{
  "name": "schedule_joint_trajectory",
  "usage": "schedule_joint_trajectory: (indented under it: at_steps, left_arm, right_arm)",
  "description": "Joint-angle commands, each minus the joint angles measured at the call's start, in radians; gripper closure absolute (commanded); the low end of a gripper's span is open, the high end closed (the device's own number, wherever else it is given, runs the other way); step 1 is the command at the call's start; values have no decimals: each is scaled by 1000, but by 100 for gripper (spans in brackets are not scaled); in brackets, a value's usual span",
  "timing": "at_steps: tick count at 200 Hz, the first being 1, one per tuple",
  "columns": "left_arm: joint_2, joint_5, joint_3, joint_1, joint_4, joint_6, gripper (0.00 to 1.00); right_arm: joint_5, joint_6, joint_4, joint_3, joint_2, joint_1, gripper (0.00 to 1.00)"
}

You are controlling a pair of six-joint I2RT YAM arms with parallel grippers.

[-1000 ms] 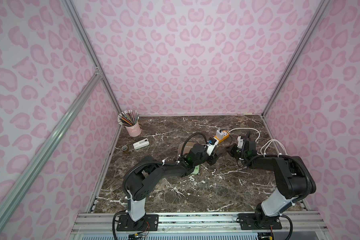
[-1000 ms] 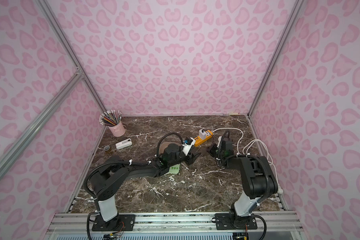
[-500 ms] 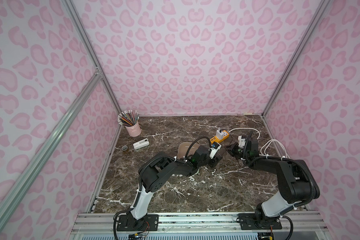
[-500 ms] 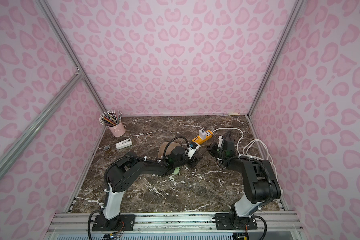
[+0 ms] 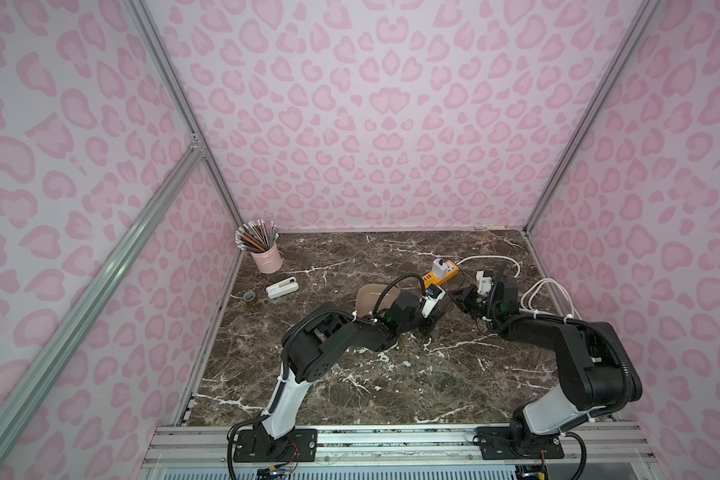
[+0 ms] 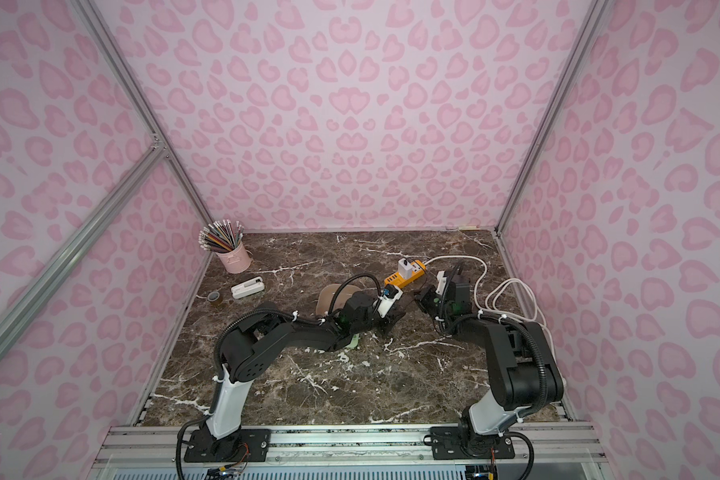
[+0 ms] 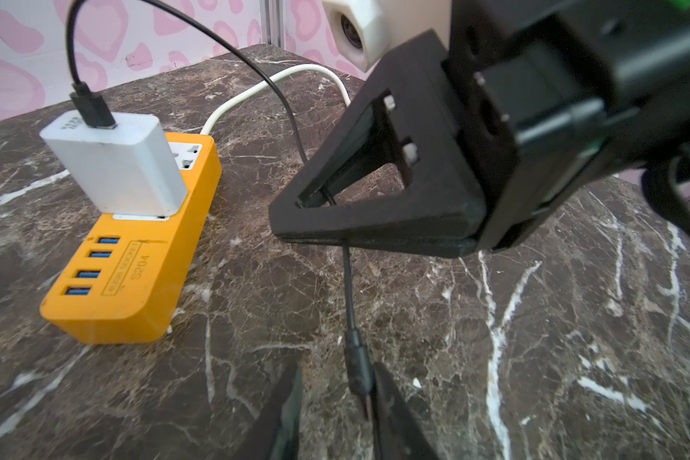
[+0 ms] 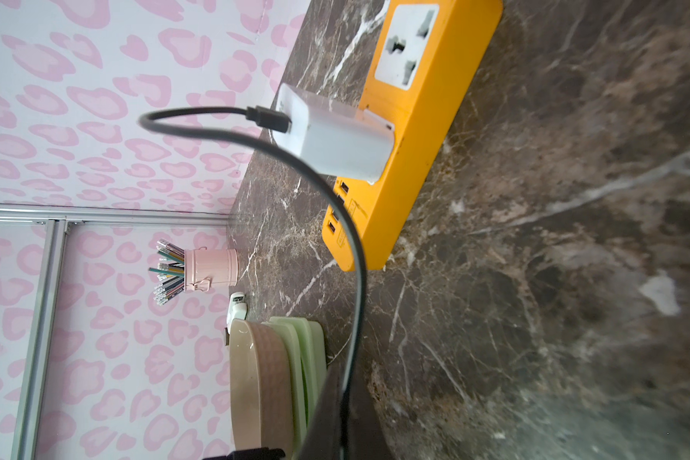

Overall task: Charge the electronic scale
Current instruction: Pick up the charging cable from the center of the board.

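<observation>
The electronic scale (image 8: 307,370) is pale green with a beige tray (image 5: 368,296) on top; my left arm hides most of it in both top views. My right gripper (image 8: 343,422) is shut on a thin black cable (image 8: 357,278) that runs from the white charger (image 7: 116,167) on the orange power strip (image 7: 136,278). The cable's plug end (image 7: 359,370) hangs below the right gripper (image 7: 295,229). That plug sits between the jaws of my left gripper (image 7: 335,386), against one finger and apart from the other, so the left gripper is open.
A pink pencil cup (image 5: 267,257), a small white device (image 5: 282,287) and a tape roll (image 5: 249,296) stand at the back left. White cables (image 5: 547,293) loop along the right wall. Both grippers (image 5: 433,321) (image 5: 460,300) are close together beside the power strip (image 5: 447,277).
My left gripper has moved down beside the right gripper, and its jaws have narrowed around the hanging plug. The right gripper stays shut on the cable.
</observation>
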Motion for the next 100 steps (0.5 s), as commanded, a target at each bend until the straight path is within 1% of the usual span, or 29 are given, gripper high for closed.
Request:
schedule_joint_trajectory:
  at_steps: [1, 62, 71, 90, 100]
  left_arm:
    - [6, -3, 16, 1, 34, 14, 74]
    - [-6, -2, 9, 0, 44, 17, 86]
    - [-9, -2, 4, 0, 46, 17, 88]
    - [-19, 3, 0, 1, 45, 17, 89]
    - [-24, 11, -1, 1, 40, 20, 90]
  right_arm:
    - [-9, 3, 27, -1, -11, 0, 100]
    - [-15, 2, 31, 1, -5, 4, 99]
    - [-15, 0, 32, 2, -5, 4, 98]
    - [-17, -12, 28, 9, -2, 4, 94]
    - [-27, -22, 24, 16, 1, 2, 89]
